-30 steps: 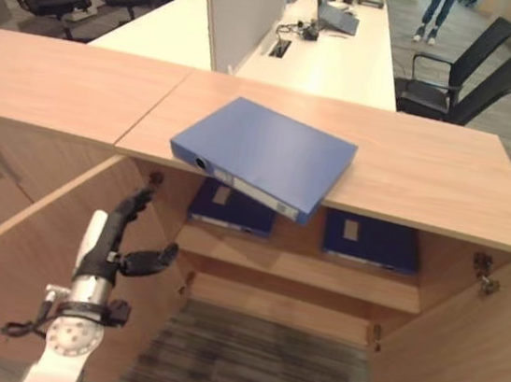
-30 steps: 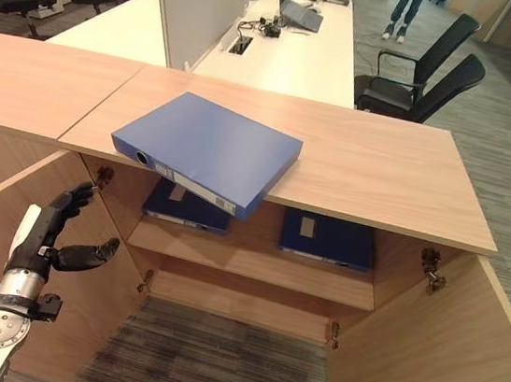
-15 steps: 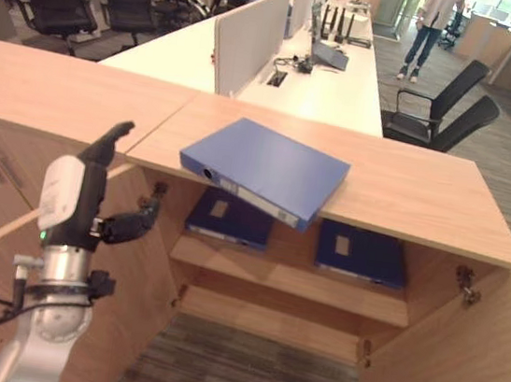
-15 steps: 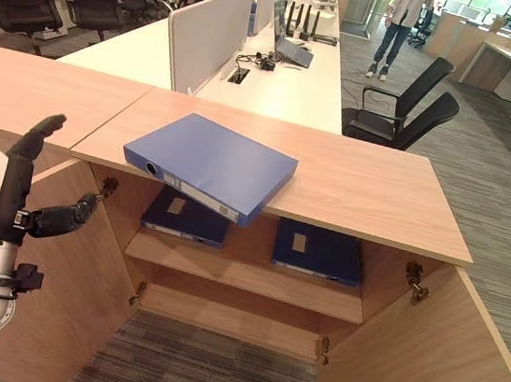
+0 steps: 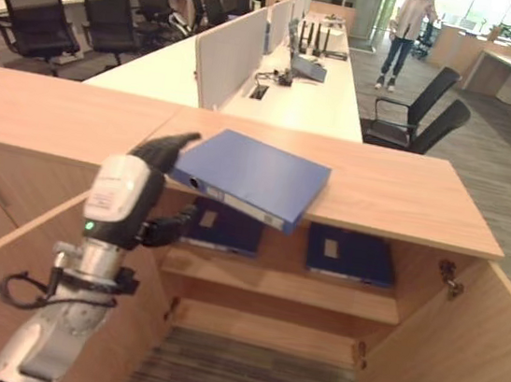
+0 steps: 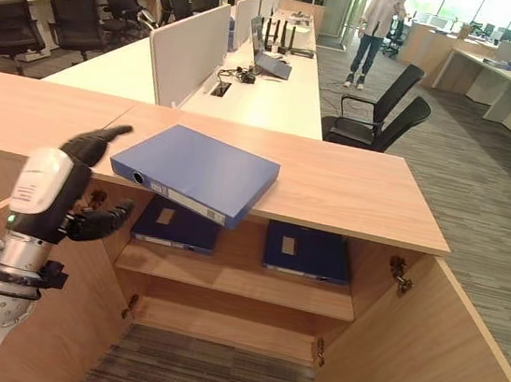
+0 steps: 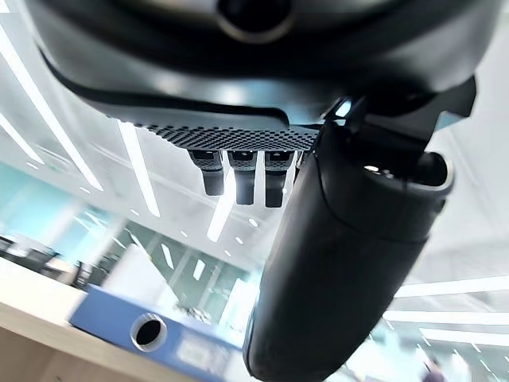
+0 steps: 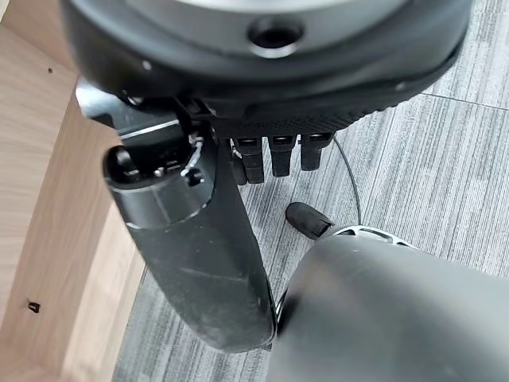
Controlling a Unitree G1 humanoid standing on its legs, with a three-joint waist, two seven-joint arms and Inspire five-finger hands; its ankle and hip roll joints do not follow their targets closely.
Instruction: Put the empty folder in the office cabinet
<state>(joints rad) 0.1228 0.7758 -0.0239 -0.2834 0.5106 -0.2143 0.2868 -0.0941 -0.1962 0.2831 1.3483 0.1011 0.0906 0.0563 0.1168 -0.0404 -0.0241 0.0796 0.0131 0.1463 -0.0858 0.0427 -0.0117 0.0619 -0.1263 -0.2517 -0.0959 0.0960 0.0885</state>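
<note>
Folder (image 5: 253,176) on cabinet top (image 5: 407,187), left robot hand (image 5: 143,186) near, fingers straight

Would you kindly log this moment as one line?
left robot hand: open, raised beside folder | folder: on cabinet top, overhanging front edge, unheld | right robot hand: open, low over floor

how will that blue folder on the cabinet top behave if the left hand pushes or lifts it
The blue folder looks like a stiff box binder, so it should stay flat. One corner overhangs the cabinet top, so a push could tip it off. The left hand is open beside it.
</note>
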